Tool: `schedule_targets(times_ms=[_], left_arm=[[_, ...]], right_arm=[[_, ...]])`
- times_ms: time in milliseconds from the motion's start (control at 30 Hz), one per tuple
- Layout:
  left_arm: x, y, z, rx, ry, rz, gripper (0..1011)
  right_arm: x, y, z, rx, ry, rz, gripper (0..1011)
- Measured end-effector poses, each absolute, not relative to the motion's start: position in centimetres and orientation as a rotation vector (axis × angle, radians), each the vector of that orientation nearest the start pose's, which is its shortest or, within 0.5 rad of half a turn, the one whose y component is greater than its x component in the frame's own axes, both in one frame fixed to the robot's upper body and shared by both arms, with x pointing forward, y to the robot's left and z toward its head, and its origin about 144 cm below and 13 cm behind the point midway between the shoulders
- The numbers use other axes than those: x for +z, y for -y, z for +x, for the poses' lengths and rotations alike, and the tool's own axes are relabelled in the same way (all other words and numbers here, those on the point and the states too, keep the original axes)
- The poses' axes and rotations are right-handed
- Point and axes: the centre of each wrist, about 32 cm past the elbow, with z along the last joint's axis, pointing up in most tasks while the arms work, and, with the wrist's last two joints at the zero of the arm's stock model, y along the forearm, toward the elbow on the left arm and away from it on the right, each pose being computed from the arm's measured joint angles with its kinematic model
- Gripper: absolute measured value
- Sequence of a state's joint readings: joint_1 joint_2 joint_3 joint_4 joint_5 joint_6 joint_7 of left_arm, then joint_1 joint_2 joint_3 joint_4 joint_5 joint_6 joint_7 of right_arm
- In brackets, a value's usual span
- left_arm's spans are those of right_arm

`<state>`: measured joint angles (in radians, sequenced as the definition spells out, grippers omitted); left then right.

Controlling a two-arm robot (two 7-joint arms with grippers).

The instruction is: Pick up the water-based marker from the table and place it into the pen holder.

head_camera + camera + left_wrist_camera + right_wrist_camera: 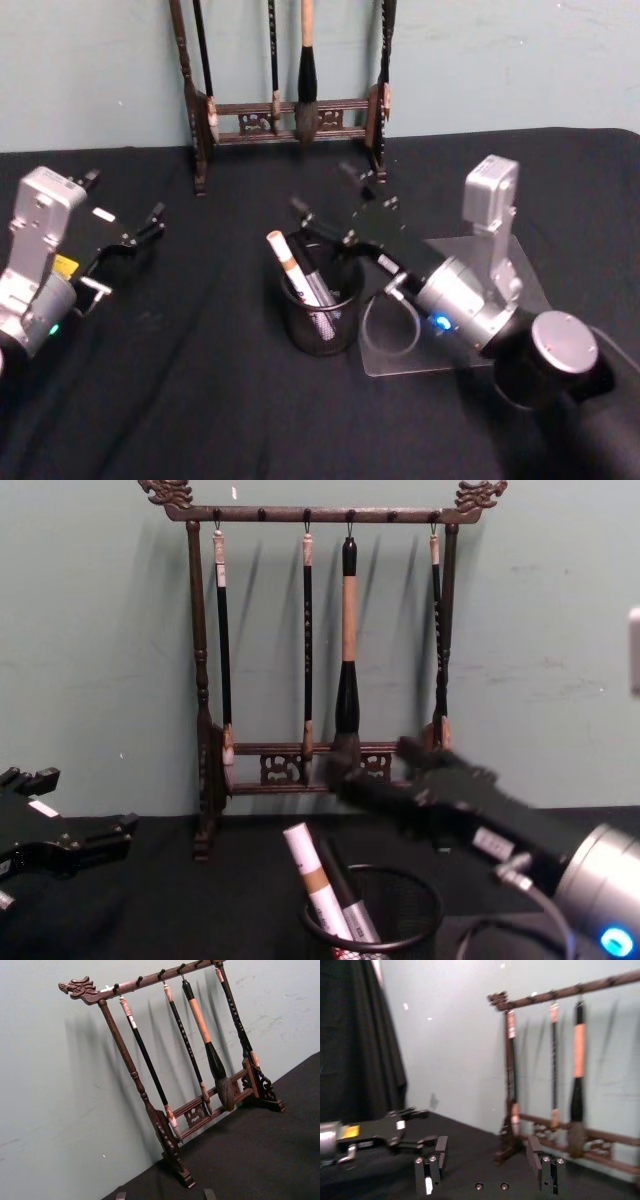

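Although the task asks for a pick from the worktop, the water-based marker already stands in the pen holder, leaning to the left with its white-and-tan end poking above the rim, beside a darker pen; the placing looks done, or all but done. The right gripper hovers just beyond and above the holder, on its far side, its fingers spread apart and empty, the wrist view looking between them toward the brush rack at the far edge. The left gripper sits parked well to the left over the black cloth; its fingers appear apart with nothing between them, though this is hard to judge.

The risks lie mostly in the way out: the open fingers hang near the marker's raised end, so a low or sideways pull could catch it, tipping it out or dragging the light mesh holder along the cloth; the holder also stands just beside a clear plate under the right arm, and a nudge could push one against the other; a backward swing toward the far wall could strike the rack and set its hanging brushes swaying.
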<state>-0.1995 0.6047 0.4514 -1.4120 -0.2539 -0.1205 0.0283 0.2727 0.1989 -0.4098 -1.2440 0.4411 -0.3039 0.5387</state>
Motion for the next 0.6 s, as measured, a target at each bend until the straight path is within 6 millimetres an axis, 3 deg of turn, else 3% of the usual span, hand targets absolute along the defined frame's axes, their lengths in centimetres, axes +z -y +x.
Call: schedule_targets(times_ms=[267, 600], left_arm=[[114.0, -31.0, 48.9, 1.248, 0.285, 0.304, 1001], [114.0, -31.0, 48.9, 1.248, 0.285, 0.304, 1001]], right_arm=[[114.0, 21.4, 51.3, -0.925, 0.098, 0.156, 1003], [113.9, 24.7, 50.7, -1.100, 0.111, 0.007, 1002]])
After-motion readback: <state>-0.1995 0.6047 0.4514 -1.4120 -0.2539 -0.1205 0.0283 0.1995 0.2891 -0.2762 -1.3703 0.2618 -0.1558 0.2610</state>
